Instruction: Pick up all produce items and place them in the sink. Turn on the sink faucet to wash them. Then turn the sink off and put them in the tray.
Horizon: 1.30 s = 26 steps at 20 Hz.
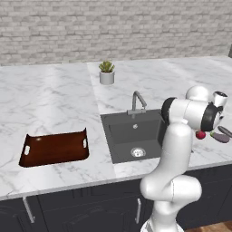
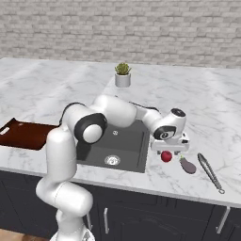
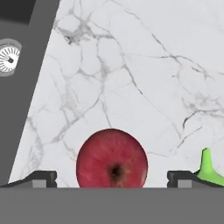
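Produce pieces: two — one red apple, one purple eggplant with green tip.
Sink: one, with one round silver drain.
Gooseneck faucet: one.
Wooden tray: one, two handle slots.
Potted succulent: one.
Metal tongs: one pair.

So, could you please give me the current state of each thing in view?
Gripper: open, straddling the fruit.
Round red fruit: on the counter, not gripped.
Purple vegetable with green tip: lying on the counter.
Dark grey sink: empty.
Grey gooseneck faucet: no water running.
Reddish-brown wooden tray: empty.
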Tool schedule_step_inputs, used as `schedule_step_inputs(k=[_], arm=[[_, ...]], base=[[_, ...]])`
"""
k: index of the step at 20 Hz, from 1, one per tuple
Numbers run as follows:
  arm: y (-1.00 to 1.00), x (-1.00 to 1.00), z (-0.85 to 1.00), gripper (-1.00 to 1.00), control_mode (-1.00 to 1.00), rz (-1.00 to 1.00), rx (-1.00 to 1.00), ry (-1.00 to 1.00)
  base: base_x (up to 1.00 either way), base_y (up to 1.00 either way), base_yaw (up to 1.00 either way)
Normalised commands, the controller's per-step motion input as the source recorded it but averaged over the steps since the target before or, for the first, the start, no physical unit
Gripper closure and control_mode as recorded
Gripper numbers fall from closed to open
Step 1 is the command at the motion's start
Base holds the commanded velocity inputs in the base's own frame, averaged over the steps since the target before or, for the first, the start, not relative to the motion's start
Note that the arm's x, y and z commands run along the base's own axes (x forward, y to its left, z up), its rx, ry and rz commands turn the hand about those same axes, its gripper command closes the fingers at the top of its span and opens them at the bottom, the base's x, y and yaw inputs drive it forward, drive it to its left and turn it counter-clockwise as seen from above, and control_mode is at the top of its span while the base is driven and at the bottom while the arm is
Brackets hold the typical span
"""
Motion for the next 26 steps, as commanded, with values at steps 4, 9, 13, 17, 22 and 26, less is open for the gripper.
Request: schedule_step_inputs(k=[4,9,13,17,22,26], arm=[[0.14,0.00,-0.23,-1.00,-1.00,0.01,0.00,0.00],[0.02,0.00,-0.26,-1.00,-1.00,0.01,0.00,0.00],[0.01,0.00,-0.17,1.00,-1.00,0.00,-0.02,0.01],[0.05,-0.01,-0.01,1.00,-1.00,0.00,0.00,-0.01],[0.64,-0.27,0.37,1.00,-1.00,-0.06,-0.05,-0.12],[0.99,-0.20,0.48,1.00,-1.00,-0.11,-0.05,-0.08]], base=[[0.00,0.00,0.00],[0.00,0.00,0.00],[0.00,0.00,0.00],[0.00,0.00,0.00],[0.00,0.00,0.00],[0.00,0.00,0.00]])
